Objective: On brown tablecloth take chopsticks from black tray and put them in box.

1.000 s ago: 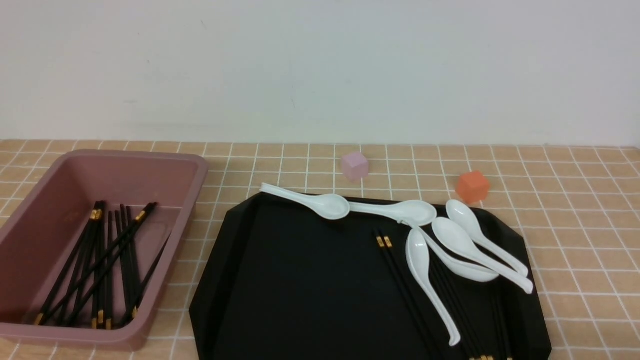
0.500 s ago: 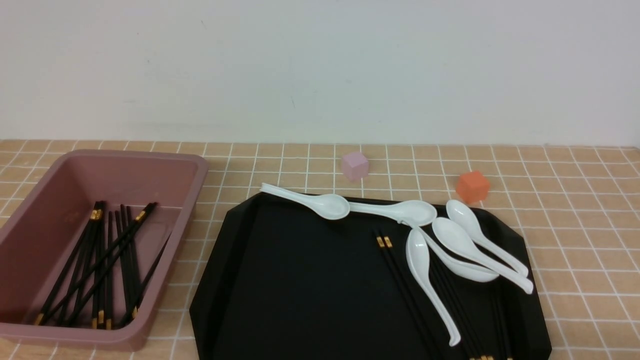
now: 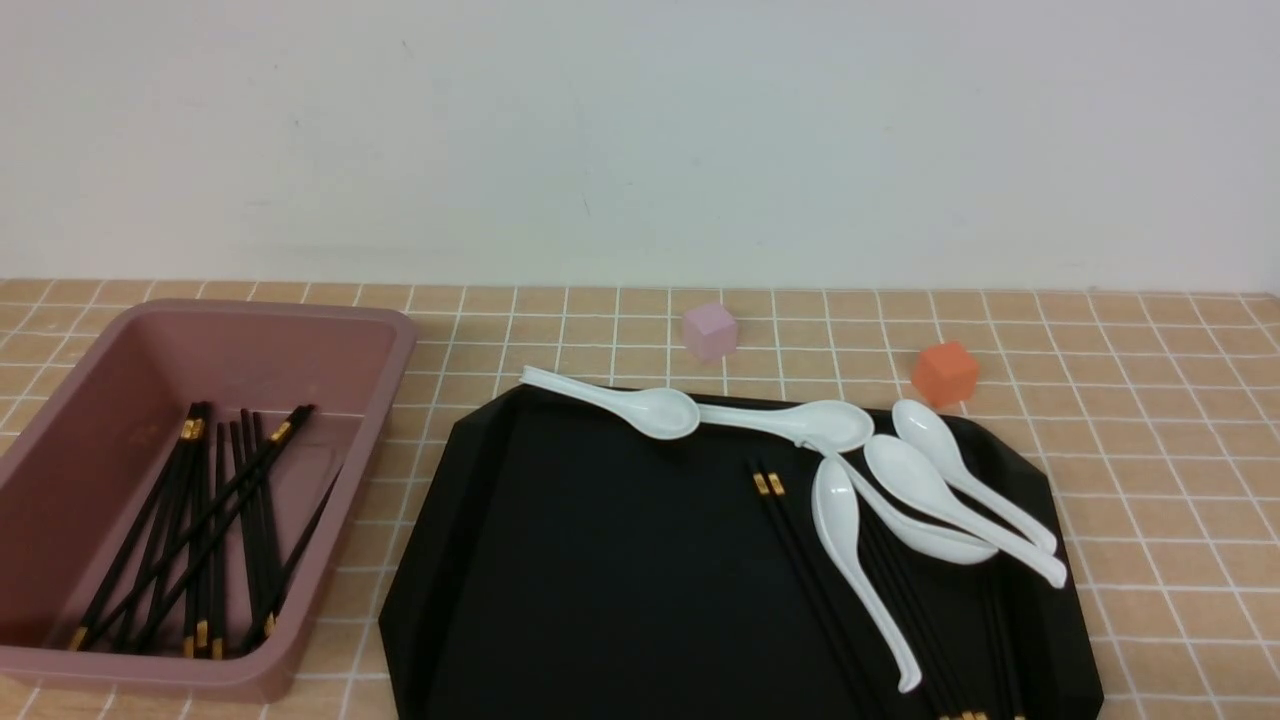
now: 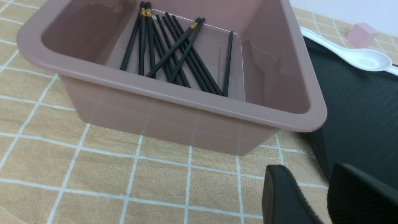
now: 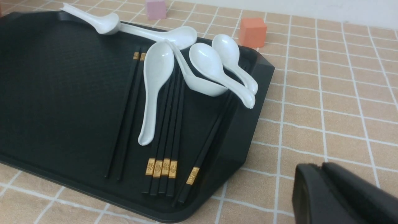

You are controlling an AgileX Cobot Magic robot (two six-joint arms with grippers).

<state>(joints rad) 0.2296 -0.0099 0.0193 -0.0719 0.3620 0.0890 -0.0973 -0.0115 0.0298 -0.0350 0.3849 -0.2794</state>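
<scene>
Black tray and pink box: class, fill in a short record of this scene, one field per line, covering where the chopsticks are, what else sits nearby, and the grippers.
Surface: tablecloth, tan with white grid
Box: pink box at the robot's left, holding a loose bundle of chopsticks
Tray: black tray beside the box
Chopsticks left on tray: several, some under the spoons
Spoons: six white spoons on the tray
Other items: pink cube, orange cube, both behind the tray
Left gripper: holding nothing
Right gripper: holding nothing
</scene>
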